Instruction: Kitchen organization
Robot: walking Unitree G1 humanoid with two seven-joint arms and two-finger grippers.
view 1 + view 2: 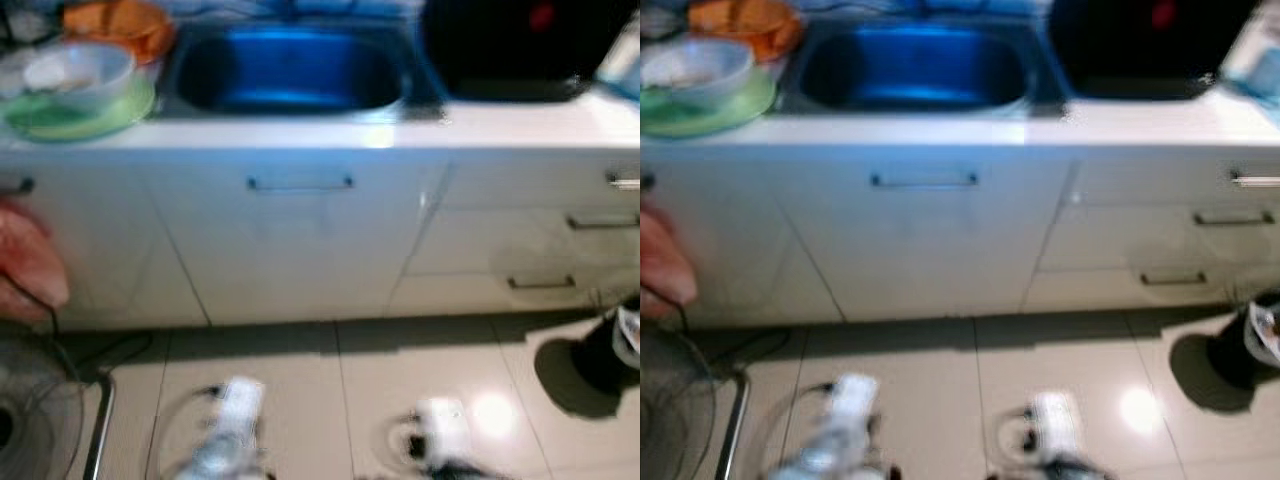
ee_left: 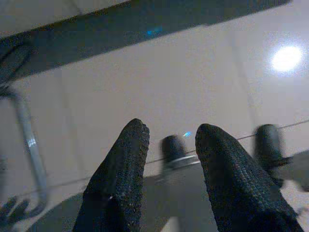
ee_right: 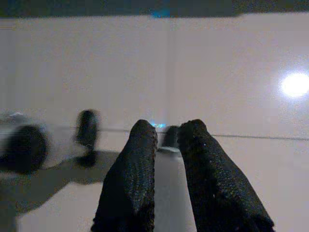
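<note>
At counter's left corner: blurred bowl [image 1: 75,72] on green plate [image 1: 85,115]; sink [image 1: 290,70] central. Left gripper [image 2: 171,137] spread, right gripper [image 3: 166,133] slightly parted, both over floor tiles [image 1: 420,370].

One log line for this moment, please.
facing sink counter | left end effector open, empty | right end effector empty, low over floor

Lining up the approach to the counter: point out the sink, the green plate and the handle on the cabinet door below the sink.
sink [image 1: 290,70], left eye view, on the basin's blue floor
green plate [image 1: 120,112], left eye view, on its bare right rim
handle [image 1: 300,184], left eye view, middle of the bar
</note>
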